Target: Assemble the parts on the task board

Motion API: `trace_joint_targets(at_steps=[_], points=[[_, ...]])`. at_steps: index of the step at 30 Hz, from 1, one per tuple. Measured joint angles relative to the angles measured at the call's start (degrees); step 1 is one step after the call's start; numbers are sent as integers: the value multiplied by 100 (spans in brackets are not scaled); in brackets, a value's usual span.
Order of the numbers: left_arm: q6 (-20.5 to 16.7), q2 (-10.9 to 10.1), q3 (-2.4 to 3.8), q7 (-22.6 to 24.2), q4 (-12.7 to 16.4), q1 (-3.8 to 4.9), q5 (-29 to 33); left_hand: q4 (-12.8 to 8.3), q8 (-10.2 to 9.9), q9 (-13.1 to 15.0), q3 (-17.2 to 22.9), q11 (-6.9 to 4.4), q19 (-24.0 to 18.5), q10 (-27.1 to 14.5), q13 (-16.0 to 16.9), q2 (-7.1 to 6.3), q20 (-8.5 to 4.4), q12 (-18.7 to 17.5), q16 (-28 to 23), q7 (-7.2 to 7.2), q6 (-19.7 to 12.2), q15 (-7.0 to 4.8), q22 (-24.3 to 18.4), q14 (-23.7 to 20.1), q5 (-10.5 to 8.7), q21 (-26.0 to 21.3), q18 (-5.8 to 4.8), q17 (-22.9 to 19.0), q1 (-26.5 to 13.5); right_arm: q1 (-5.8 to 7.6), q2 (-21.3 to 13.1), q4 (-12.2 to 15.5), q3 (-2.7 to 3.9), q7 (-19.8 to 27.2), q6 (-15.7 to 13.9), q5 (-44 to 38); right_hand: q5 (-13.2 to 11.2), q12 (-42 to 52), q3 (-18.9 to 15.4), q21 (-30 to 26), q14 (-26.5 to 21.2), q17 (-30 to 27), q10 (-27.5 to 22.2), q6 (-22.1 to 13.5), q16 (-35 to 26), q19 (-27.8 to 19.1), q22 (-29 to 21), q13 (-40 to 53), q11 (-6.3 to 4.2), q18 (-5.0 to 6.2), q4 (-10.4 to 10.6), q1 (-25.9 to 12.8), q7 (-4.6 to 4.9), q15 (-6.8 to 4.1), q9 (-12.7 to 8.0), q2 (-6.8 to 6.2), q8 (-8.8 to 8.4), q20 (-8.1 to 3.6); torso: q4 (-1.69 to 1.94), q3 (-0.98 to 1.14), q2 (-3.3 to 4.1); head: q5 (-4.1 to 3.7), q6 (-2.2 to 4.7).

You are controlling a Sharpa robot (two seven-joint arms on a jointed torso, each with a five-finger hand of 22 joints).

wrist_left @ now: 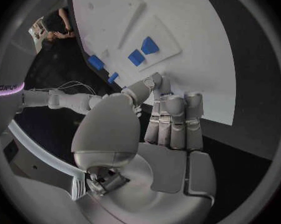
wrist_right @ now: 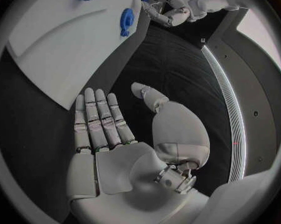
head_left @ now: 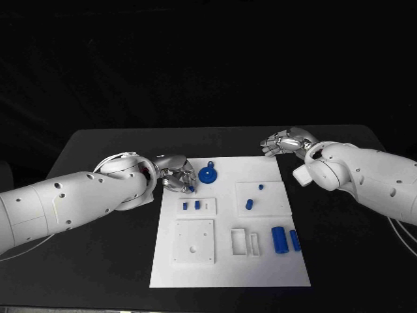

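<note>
The task board [head_left: 229, 261] lies flat in the middle of the black tabletop [head_left: 96, 261], a white plate with raised white blocks and slots on it. Blue parts sit across it: a gear-like disc [head_left: 208, 175] near its far edge, two small pegs [head_left: 253, 196] on a raised square to the right of centre, short pieces [head_left: 197, 205] in a low fixture on the left, and two upright-lying cylinders [head_left: 285, 240] near the right edge.

The left hand [head_left: 176, 175] hovers at the board's far left corner, just beside the gear-like disc, fingers curled downward; a speck of blue shows at its fingertips, but I cannot tell whether it pinches a part or merely hangs over one. In the left wrist view the fingers [wrist_left: 174, 122] lie folded in toward the palm. The right hand [wrist_right: 115, 134] is off the board past its far right corner, fingers straight and close together, holding nothing.

The parts look like small, rigid, light plastic, probably smooth and apt to slip or tip. My judgement is that each wants a fingertip pinch across its sides, the cylinders around the middle, the gear by its rim, and only gentle pressure when seating
</note>
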Motion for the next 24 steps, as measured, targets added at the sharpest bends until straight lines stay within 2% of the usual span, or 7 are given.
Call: trace_joint_targets(at_steps=[24], points=[[94, 44, 0, -17, -18, 1, -76, 13, -20, 1, 15, -20, 22, 20, 7, -31, -2, -22, 0, 0, 0, 8, 3, 7, -15, 0, 1, -1, -15, -20, 8, -11, 0, 1, 0, 0, 0, 0, -16, 0, 0, -4, 0, 0, -1, 0, 4, 0, 0, 0, -16, 0, 0, 0, -5, 0, 0, 0, -6, 14, 2, 26, -26]])
